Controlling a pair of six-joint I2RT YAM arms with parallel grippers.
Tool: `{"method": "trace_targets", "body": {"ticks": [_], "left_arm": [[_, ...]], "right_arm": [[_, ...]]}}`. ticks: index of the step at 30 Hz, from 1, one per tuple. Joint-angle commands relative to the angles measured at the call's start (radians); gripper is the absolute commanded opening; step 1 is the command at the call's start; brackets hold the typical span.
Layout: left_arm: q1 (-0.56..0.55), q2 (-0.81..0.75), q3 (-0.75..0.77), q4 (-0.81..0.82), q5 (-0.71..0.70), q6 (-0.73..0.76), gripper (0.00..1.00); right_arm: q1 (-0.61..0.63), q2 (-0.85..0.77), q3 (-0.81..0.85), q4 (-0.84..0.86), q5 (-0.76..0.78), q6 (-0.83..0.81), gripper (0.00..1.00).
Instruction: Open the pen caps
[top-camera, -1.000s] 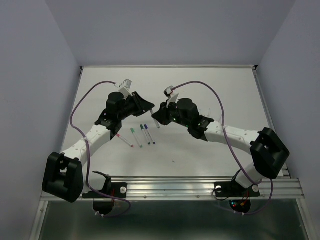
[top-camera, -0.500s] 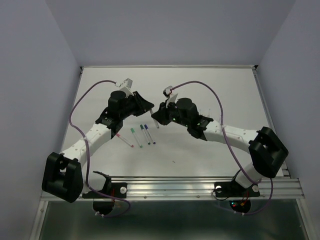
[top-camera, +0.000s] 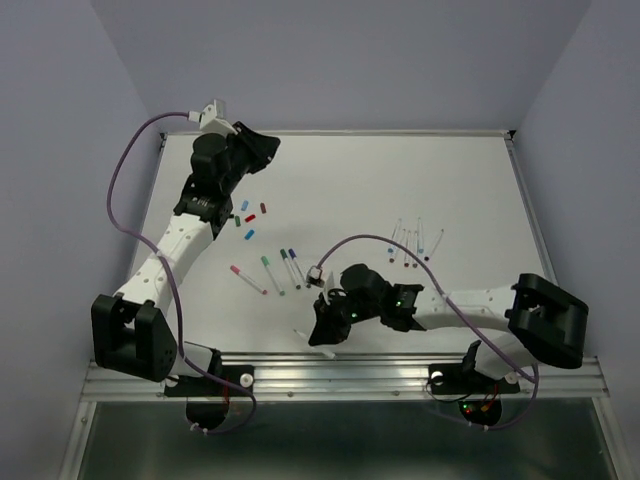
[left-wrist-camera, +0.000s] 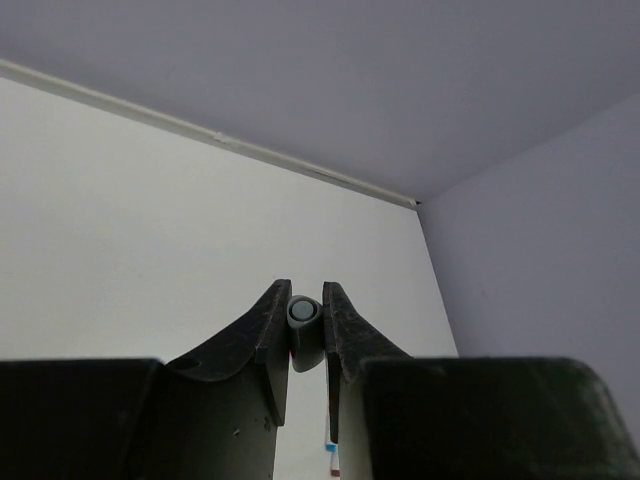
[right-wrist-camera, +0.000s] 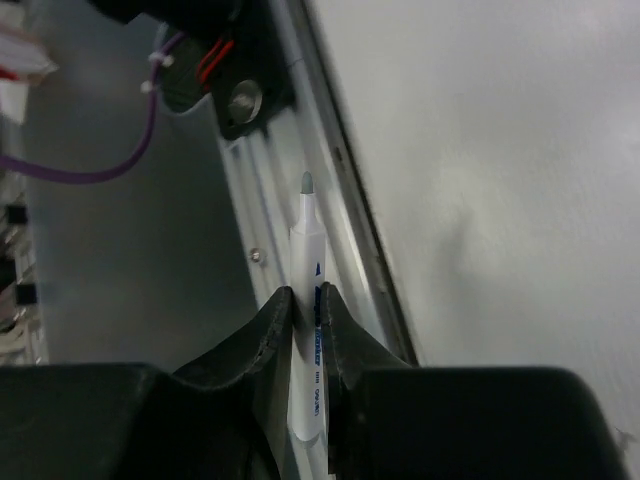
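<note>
A: We log the left gripper (left-wrist-camera: 304, 300) clamped on a grey cap (left-wrist-camera: 303, 312), high over the table (top-camera: 400, 180), far-left corner.
B: Our right gripper (right-wrist-camera: 305, 293) pinches an uncapped pen (right-wrist-camera: 307, 235) over the front rail (right-wrist-camera: 262, 200); loose caps (top-camera: 250, 215) and capped pens (top-camera: 280, 270) lie between.

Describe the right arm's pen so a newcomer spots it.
Find the metal rail at the table's near edge; the right gripper hangs by it. Its pen, grey tip bared, is the only one not lying on the table.
</note>
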Motion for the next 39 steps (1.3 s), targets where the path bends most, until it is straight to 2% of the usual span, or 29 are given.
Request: {"method": "trace_targets", "body": {"ticks": [1, 2, 3, 5, 8, 11, 14, 19, 22, 29, 33, 34, 36, 37, 39], "left_arm": [[0.018, -0.011, 0.019, -0.010, -0.038, 0.042, 0.00], [0.018, -0.016, 0.019, -0.030, -0.051, 0.049, 0.00], [0.019, -0.021, 0.008, -0.052, -0.063, 0.056, 0.00], [0.022, -0.028, -0.007, -0.133, -0.113, 0.088, 0.00], [0.033, -0.036, -0.050, -0.244, -0.224, 0.110, 0.03], [0.048, -0.028, -0.122, -0.314, -0.301, 0.139, 0.04], [0.067, 0.019, -0.136, -0.371, -0.339, 0.151, 0.08], [0.071, 0.119, -0.115, -0.446, -0.436, 0.152, 0.09], [0.082, 0.180, -0.090, -0.451, -0.446, 0.153, 0.16], [0.094, 0.320, -0.041, -0.471, -0.460, 0.152, 0.25], [0.100, 0.349, -0.030, -0.466, -0.454, 0.151, 0.39], [0.100, 0.352, -0.029, -0.465, -0.451, 0.156, 0.47], [0.100, 0.358, -0.026, -0.463, -0.448, 0.158, 0.52], [0.100, 0.361, -0.023, -0.463, -0.445, 0.158, 0.58], [0.100, 0.361, -0.021, -0.463, -0.439, 0.158, 0.60]], "right_arm": [[-0.041, -0.153, 0.001, -0.005, 0.189, 0.032, 0.01], [-0.051, -0.153, 0.001, -0.028, 0.190, 0.032, 0.01], [-0.064, -0.171, 0.021, -0.074, 0.273, 0.034, 0.01], [-0.101, -0.181, 0.031, -0.108, 0.327, 0.032, 0.01], [-0.195, -0.201, 0.041, -0.184, 0.458, 0.041, 0.01], [-0.343, -0.231, 0.033, -0.255, 0.528, 0.058, 0.01], [-0.400, -0.245, 0.041, -0.307, 0.640, 0.057, 0.01], [-0.494, -0.244, 0.051, -0.324, 0.691, 0.046, 0.01], [-0.512, -0.225, 0.061, -0.327, 0.700, 0.037, 0.01], [-0.560, -0.188, 0.094, -0.349, 0.746, 0.030, 0.01], [-0.580, -0.191, 0.111, -0.361, 0.779, 0.023, 0.01], [-0.580, -0.190, 0.116, -0.361, 0.783, 0.021, 0.01], [-0.591, -0.187, 0.119, -0.373, 0.799, 0.018, 0.01], [-0.601, -0.184, 0.123, -0.376, 0.803, 0.020, 0.01], [-0.601, -0.182, 0.125, -0.384, 0.809, 0.024, 0.01]]}}
